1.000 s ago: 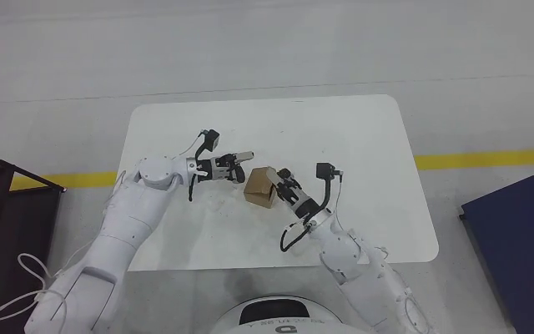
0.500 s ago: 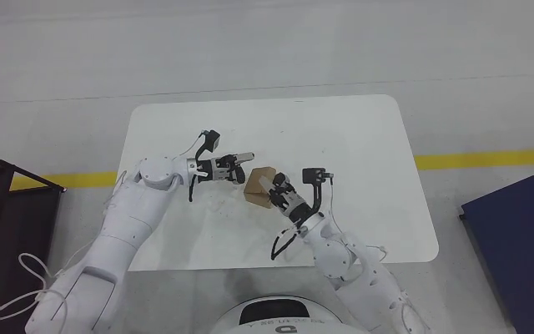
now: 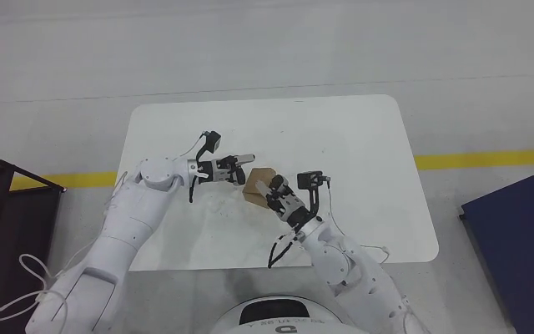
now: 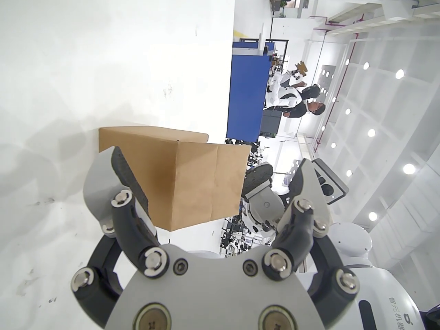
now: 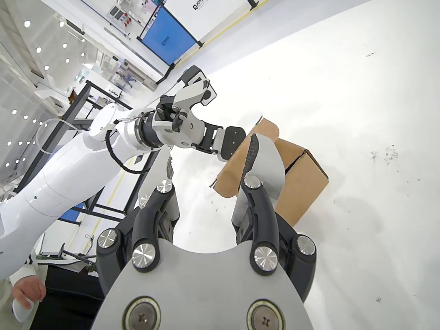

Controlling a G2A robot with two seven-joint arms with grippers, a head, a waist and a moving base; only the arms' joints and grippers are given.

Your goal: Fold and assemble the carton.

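A small brown carton [image 3: 258, 181] sits on the white table [image 3: 359, 142] near its middle, one end open with a curved flap [image 5: 266, 128] sticking up. My left gripper [image 3: 242, 165] is open at the carton's left side. In the left wrist view the carton [image 4: 192, 180] lies between its fingers, with one pad [image 4: 120, 169] against a side face. My right gripper [image 3: 274, 191] is open at the carton's near right side. One of its fingers [image 5: 257, 159] lies over the open end of the carton [image 5: 302, 180]; the other finger [image 5: 161, 173] is clear of it.
The table's right half and far side hold nothing. A dark rack [image 3: 17, 196] stands on the floor to the left. A blue panel [image 3: 501, 234] stands to the right. A yellow line [image 3: 476, 159] runs across the floor.
My right arm has swung left and closed in on the carton, nudging it slightly to the left. The left gripper has barely moved.
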